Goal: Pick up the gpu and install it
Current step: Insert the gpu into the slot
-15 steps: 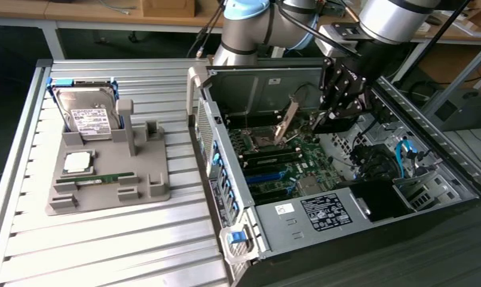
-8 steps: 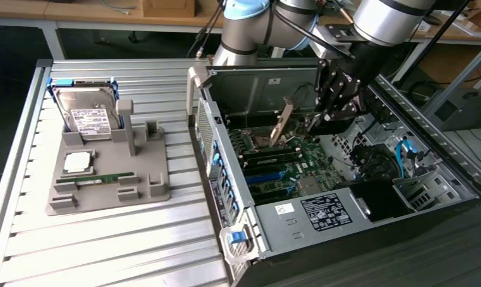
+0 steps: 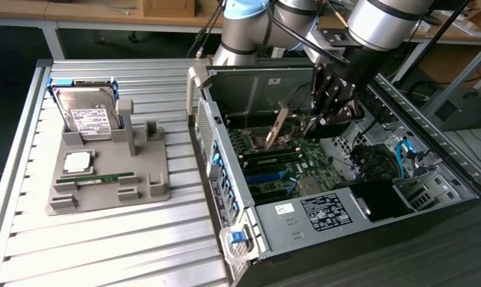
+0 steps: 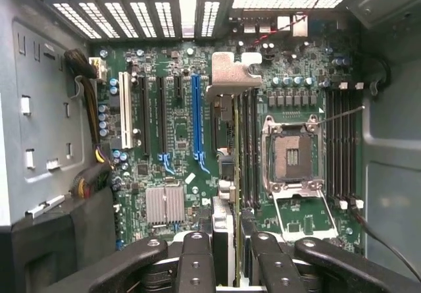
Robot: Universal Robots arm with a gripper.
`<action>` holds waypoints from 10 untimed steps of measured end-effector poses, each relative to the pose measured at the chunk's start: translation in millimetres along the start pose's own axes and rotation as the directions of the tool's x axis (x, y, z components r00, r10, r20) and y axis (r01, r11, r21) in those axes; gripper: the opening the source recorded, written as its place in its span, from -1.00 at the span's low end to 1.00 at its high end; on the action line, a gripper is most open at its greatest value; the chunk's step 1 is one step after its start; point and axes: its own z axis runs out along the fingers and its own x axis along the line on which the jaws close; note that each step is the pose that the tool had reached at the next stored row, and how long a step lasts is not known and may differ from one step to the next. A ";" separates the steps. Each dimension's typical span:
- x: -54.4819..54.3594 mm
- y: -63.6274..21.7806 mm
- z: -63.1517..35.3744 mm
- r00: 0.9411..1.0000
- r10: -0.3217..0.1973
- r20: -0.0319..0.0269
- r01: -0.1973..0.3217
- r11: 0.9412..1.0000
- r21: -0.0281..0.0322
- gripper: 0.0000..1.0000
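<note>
Wrist view, grip: our gripper (image 4: 230,270) is clamped on the gpu (image 4: 233,148), with fingers (image 4: 196,260) on either face of the card.
Gpu position: edge-on ahead of the gripper, silver bracket (image 4: 231,76) at its far end, over the motherboard (image 4: 177,141) beside the blue slot (image 4: 196,118); whether it touches, we cannot tell.
Handling: we judge it light, stiff and fragile; best held by the board edges, clear of fan and contacts.
Surface: crowded motherboard beneath the gripper, CPU socket (image 4: 289,151) off to one side.
Room: tight inside the computer case (image 3: 256,89); hard drive (image 3: 89,113) well apart from the gripper, on the slatted table (image 3: 104,251).
</note>
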 end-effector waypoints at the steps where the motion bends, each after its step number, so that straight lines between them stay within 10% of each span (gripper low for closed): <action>1: 0.2 0.9 0.5 1.000 0.000 0.000 0.000 1.000 0.000 -0.46; 10: 3.8 18.4 8.4 1.000 0.000 0.000 0.000 1.000 0.000 -0.46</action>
